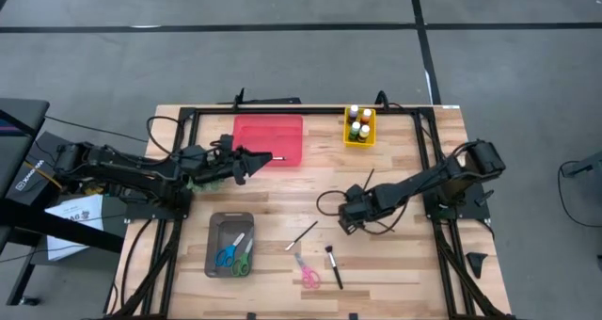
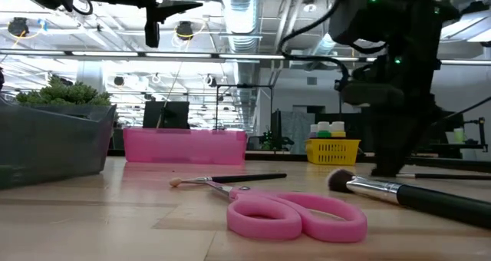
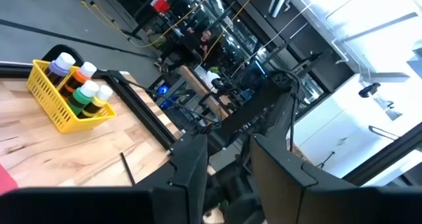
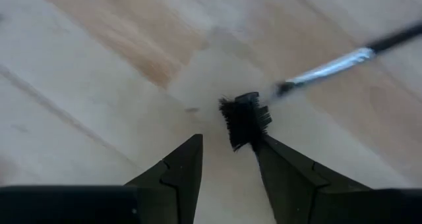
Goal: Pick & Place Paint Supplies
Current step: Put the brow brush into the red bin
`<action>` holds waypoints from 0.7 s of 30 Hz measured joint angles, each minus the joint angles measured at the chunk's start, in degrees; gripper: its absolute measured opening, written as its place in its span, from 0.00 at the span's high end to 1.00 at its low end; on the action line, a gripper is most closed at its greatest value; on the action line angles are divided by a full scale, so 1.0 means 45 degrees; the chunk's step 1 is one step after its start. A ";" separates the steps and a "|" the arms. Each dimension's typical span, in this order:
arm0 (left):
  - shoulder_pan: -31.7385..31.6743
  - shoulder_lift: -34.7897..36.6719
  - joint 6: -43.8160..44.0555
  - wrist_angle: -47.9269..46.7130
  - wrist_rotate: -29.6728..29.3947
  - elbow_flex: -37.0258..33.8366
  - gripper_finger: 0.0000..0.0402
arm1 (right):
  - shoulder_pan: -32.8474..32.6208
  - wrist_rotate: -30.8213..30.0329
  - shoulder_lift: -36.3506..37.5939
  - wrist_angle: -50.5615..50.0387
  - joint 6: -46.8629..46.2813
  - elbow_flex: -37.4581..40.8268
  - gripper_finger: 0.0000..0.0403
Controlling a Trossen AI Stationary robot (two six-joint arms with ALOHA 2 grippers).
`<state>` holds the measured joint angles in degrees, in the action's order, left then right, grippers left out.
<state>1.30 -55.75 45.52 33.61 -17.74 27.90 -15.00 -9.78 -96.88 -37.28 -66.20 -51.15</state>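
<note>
A thin brush (image 4: 330, 64) lies on the bench (image 1: 404, 264) right of centre, its dark bristle head (image 4: 244, 120) touching the inner face of one finger of the right pincer (image 4: 227, 168) — fingers spread, nothing pinched. The left pincer (image 1: 252, 160) hovers over the pink tray (image 1: 282, 132) by the far edge, fingers apart. Paint bottles (image 1: 358, 122) stand in the yellow basket (image 1: 346, 139).

Right gripper (image 4: 227, 159): low over the table, its two dark fingers (image 4: 178, 174) parted with a gap between them.
Surface: pale wooden table (image 4: 92, 66) with grain lines running slantwise.
Paintbrush (image 4: 310, 71): lying on the wood, silver ferrule and dark handle running off toward the frame edge.
Bristles: dark splayed tuft (image 4: 244, 118), just beside one fingertip; contact cannot be told.
</note>
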 joint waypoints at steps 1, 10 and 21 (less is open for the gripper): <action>0.0000 0.0000 0.0000 0.0023 -0.0009 0.0000 0.73 | -0.0035 -0.0122 -0.0257 -0.0015 0.0016 -0.0163 0.65; 0.0000 -0.0004 0.0000 0.0153 -0.0014 0.0000 0.73 | -0.0317 -0.0897 -0.1643 -0.0638 0.0026 -0.1470 0.66; 0.0000 -0.0005 0.0000 0.0202 -0.0014 0.0000 0.73 | -0.0155 -0.0757 -0.1711 -0.0685 0.0041 -0.1618 0.97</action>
<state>1.30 -55.77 45.52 34.52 -17.80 27.90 -15.70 -13.18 -104.57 -40.36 -66.02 -58.43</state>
